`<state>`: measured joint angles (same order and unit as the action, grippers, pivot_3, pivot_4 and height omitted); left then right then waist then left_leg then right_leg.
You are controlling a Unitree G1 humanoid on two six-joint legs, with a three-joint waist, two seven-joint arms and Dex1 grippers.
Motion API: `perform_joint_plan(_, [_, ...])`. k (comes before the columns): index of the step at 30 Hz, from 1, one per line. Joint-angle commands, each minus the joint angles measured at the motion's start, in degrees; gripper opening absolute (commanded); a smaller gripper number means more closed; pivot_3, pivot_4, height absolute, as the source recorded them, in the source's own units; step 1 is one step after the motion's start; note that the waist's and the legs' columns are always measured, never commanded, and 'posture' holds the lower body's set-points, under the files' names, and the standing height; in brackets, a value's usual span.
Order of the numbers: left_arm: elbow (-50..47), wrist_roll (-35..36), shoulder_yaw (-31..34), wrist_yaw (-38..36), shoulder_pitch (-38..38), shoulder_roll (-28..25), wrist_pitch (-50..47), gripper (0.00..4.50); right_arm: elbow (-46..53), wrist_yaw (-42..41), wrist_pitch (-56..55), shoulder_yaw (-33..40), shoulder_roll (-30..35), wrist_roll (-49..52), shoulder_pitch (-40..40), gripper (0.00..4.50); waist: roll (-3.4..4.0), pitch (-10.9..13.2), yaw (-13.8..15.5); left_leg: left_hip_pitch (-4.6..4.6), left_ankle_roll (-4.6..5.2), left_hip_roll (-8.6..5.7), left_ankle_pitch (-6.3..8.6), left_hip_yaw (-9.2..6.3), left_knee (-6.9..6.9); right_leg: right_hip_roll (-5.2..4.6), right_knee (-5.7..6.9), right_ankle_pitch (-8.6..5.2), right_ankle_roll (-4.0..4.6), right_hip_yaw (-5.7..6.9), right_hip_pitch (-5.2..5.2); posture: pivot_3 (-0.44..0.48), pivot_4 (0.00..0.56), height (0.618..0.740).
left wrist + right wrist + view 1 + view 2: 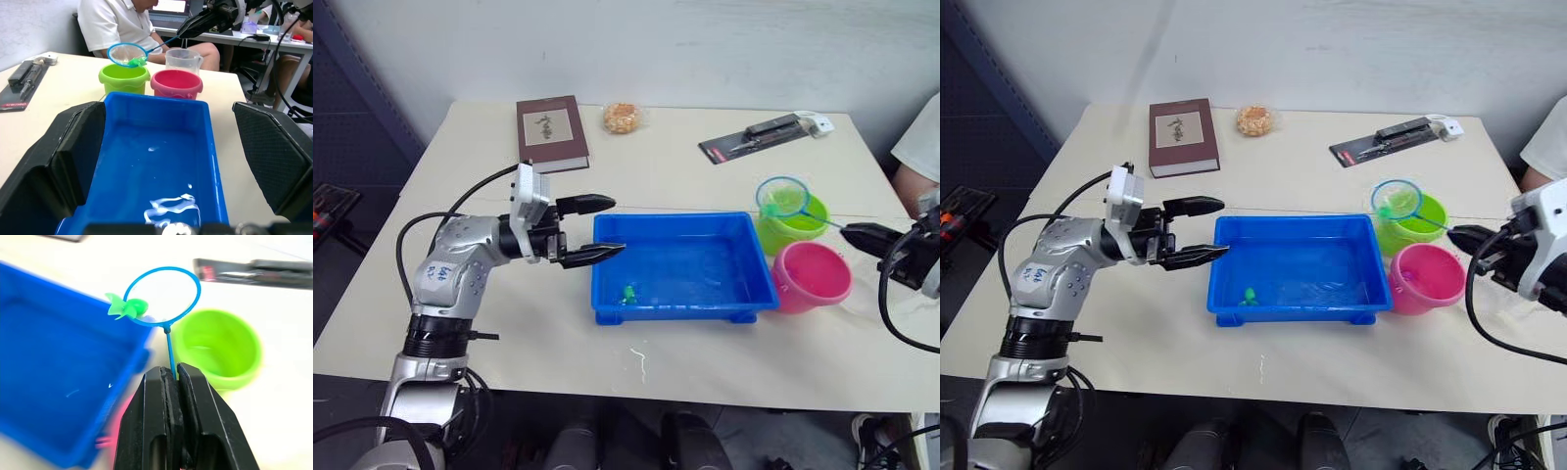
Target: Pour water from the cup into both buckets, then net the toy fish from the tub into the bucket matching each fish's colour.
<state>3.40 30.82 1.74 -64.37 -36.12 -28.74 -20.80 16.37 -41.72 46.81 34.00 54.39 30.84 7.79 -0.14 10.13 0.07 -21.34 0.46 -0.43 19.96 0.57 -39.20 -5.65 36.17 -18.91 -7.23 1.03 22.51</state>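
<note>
Pale grey wall backs a cream desk (705, 166) that carries one blue tub (680, 266), two buckets, one net, one clear cup, one book (551, 133), one wrapped snack (622, 117) and one black packaged tool (759, 137) near the far edge. In the left wrist view a seated person in a white shirt (124, 24) is beyond the desk's right edge. The tub sits near the front edge, holding shallow water and one green fish (628, 293) near its front-left corner. Touching each other just right of the tub stand the lime green bucket (793, 227) and the pink bucket (813, 276), the green one farther back; the cup (183, 59) stands behind them in the left wrist view. The left end effector (600, 227) is spread apart at the tub's left wall, empty. The right end effector (171, 377) is clamped together on the net's thin handle, holding the net (783, 198) over the green bucket with a second green fish (126, 307) at the hoop's rim.
</note>
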Motion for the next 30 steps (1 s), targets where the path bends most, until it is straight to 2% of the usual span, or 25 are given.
perform_joint_plan(1, [-0.58,-0.5,-0.64,0.78,-1.61,1.74,1.59,4.44,-3.33,3.94,-11.71,-1.38,-1.06,-7.91,-0.09,0.0,0.0,0.0,0.0,0.0,0.0,0.0,0.0,0.02,0.0,0.0,0.0,0.0,0.0,-0.01,0.0,0.0,0.15,0.738])
perform_joint_plan(7, [-1.3,-1.13,-1.35,1.33,-0.89,2.79,1.73,4.44,-10.88,10.69,-35.64,-10.22,0.9,-27.15,-3.21,0.0,0.0,0.0,-0.11,0.01,0.0,-0.01,-0.01,0.06,-0.01,0.01,0.02,0.0,-0.01,-0.04,0.01,0.0,0.15,0.738])
perform_joint_plan(9, [-2.01,-1.25,-1.63,1.63,-0.31,3.02,1.54,4.44,-14.09,15.07,-47.32,-12.82,2.28,-35.22,-4.27,0.0,0.0,0.0,-0.13,0.03,0.0,-0.02,-0.01,0.11,-0.01,0.0,0.04,0.0,-0.01,-0.07,0.01,0.0,0.15,0.738])
perform_joint_plan(14, [-3.24,-0.92,-1.21,3.01,0.86,3.29,0.78,4.44,-20.2,25.43,-62.45,-17.92,6.39,-51.13,-5.44,0.0,0.01,0.0,-0.26,0.04,-0.01,-0.01,-0.02,0.16,-0.01,0.01,0.11,0.0,-0.01,-0.14,0.07,0.0,0.15,0.738])
perform_joint_plan(20, [-3.79,-1.08,-1.17,3.46,1.77,2.89,1.11,4.44,-22.41,33.32,-70.82,-21.33,9.67,-63.24,-6.31,0.0,0.01,0.0,-0.25,0.05,-0.03,0.0,-0.02,0.17,-0.01,0.02,0.1,0.0,-0.01,-0.15,0.07,0.0,0.15,0.738])
perform_joint_plan(24, [-3.32,-1.32,-1.19,3.29,1.56,2.62,1.39,4.44,-23.97,36.37,-68.61,-20.65,10.26,-67.33,-6.67,0.0,0.01,0.0,-0.18,0.05,-0.03,0.0,-0.03,0.18,-0.02,0.03,0.1,0.0,-0.01,-0.16,0.06,0.0,0.15,0.738])
perform_joint_plan(30, [-2.78,-1.42,-1.2,2.94,1.26,2.54,1.65,4.44,-23.42,35.69,-68.51,-17.85,7.87,-61.73,-6.73,0.0,0.01,0.0,-0.24,0.05,-0.03,0.01,-0.03,0.18,-0.02,0.05,0.09,0.0,-0.01,-0.15,0.05,0.0,0.15,0.738])
